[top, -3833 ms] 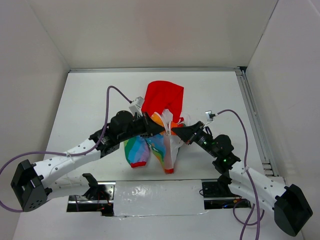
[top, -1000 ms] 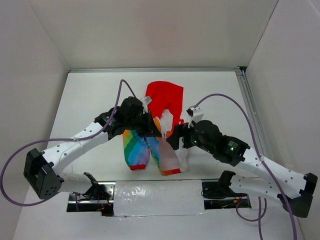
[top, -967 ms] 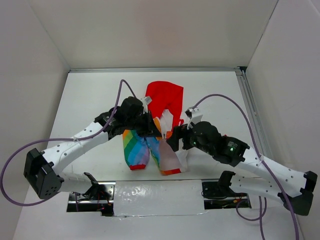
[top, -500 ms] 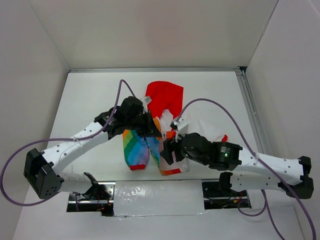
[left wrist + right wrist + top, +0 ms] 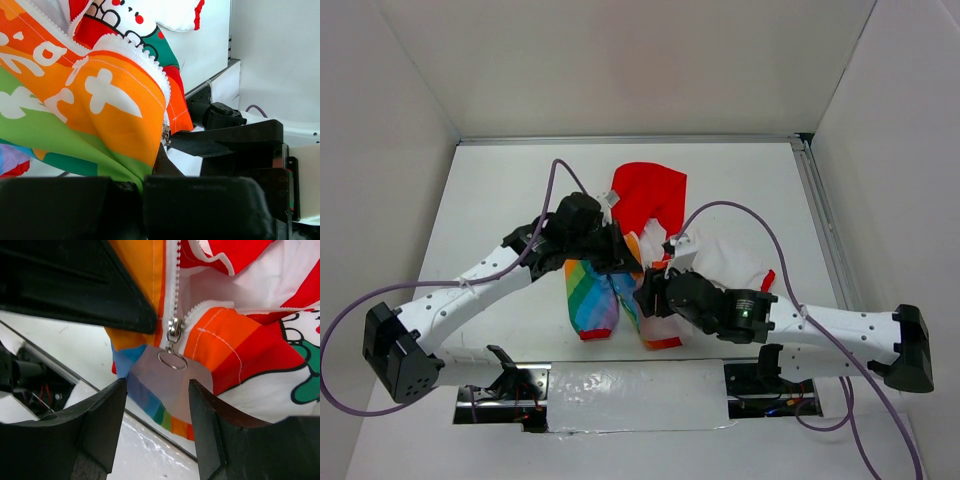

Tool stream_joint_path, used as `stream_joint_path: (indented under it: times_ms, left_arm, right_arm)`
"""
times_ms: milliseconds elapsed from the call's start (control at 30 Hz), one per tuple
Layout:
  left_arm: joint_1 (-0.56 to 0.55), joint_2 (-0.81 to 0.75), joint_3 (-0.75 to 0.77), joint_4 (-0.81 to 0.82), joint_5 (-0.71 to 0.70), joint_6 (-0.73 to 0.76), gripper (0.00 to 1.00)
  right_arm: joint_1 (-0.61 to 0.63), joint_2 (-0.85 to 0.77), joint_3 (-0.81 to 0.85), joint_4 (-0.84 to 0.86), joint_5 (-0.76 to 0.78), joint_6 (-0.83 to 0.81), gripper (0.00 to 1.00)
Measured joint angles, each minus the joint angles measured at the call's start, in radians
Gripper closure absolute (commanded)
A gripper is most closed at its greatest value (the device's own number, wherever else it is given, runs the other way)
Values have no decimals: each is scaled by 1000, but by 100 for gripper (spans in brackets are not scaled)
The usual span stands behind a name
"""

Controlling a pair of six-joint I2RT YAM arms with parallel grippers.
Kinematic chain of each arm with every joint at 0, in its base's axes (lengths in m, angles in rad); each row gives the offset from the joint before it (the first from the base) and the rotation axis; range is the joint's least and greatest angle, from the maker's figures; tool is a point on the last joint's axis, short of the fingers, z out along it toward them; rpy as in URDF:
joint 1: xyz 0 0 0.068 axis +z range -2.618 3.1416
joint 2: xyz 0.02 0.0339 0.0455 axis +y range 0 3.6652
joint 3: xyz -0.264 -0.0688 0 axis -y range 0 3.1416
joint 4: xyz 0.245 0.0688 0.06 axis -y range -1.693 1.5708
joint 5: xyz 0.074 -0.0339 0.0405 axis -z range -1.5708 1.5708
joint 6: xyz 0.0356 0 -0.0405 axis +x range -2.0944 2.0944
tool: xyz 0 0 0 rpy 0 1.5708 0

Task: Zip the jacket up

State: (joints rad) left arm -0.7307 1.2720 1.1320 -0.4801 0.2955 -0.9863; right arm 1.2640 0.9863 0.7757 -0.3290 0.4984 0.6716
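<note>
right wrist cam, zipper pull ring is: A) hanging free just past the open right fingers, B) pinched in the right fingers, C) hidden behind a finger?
A: the zipper pull ring on the jacket hangs free just beyond the right gripper, whose fingers stand apart and do not touch it.

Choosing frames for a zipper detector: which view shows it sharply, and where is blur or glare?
Right wrist: zipper pull sharp, evenly lit; right tool dark and soft. Left wrist: jacket fabric crisp; left tool a blurred black mass. Top external: even light, zipper too small, mild glare on the tape strip.
</note>
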Motion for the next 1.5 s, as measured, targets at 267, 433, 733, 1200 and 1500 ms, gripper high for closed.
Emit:
stream_joint_path:
  times_ms: [267,433,733,1200,1500]
  left_arm:
    - [0,-8,-16,1,9,-13,100]
    - [0,-14,-16,2,9,-13,100]
    - [0,-18,-34,17,9,-12,100]
    - [0,-21,-44,16,5,-12,100]
    - [-2,-27,-44,18,-5,-13,100]
  right_arm:
    - [-9,29,-23,68,98,75,40]
    - [-61,-17,-94,158,68,62,40]
    - [-177,-133,-245,373,-167,-5,47]
    - [-248,-177,-273,464,-374,-2,78]
    - [-248,-167,-259,435,-404,50,100]
